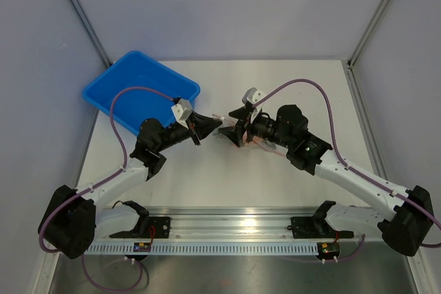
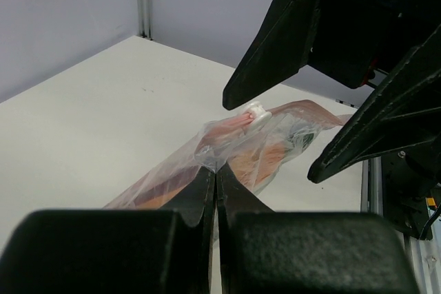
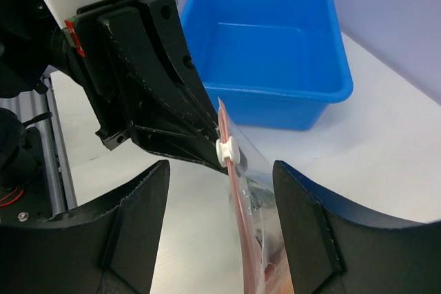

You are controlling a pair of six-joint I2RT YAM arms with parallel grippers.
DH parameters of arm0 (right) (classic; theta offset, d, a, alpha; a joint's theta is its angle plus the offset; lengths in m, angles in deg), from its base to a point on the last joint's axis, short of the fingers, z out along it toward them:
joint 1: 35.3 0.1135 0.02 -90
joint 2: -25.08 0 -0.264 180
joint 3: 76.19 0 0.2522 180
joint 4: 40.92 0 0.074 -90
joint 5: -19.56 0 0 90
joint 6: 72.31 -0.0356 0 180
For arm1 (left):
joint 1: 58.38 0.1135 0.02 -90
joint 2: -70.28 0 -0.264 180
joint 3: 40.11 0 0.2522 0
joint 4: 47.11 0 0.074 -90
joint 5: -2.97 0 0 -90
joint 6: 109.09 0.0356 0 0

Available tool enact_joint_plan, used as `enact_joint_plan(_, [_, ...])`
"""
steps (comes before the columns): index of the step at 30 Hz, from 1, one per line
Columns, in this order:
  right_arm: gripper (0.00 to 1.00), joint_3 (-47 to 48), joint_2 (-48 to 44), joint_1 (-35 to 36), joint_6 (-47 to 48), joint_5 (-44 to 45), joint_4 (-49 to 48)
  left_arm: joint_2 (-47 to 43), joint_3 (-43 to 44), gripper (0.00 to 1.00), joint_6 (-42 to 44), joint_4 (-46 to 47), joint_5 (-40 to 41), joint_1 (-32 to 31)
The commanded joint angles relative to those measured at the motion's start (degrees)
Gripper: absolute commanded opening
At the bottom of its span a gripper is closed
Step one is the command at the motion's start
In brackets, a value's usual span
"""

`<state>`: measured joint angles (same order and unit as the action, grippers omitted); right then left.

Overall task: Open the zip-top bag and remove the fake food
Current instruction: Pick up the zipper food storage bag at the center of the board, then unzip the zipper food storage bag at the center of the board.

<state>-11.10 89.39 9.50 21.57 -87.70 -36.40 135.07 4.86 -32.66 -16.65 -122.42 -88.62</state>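
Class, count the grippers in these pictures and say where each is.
2. The left gripper is shut on the edge of the bag, mid-table; the right gripper, facing it, stands open astride the zip strip.

One blue bin [image 1: 141, 86] sits on one white table [image 1: 289, 87]. Just right of the bin are two grippers: the left gripper [image 1: 219, 123] and the right gripper [image 1: 233, 133]. Between them is one zip-top bag [image 2: 234, 149] with one white slider [image 2: 256, 110]. The fake food [image 2: 265, 160] inside is too blurred to count.
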Motion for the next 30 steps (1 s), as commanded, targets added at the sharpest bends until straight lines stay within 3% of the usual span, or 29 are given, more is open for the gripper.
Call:
enact_joint_plan(1, [0.69,-1.0,-0.9,1.2,3.1,3.4,-9.3,-2.3,2.6,0.0,0.1,3.1,-0.9,-0.3])
enact_joint_plan(27, [0.46,2.2,2.8,1.5,3.1,4.9,-8.7,-1.9,2.9,0.0,0.4,1.9,-0.7,-0.3])
enact_joint_plan(30, [0.37,2.3,2.9,1.7,3.1,5.2,-8.6,-1.7,3.1,0.0,0.3,1.7,-1.1,-0.3])
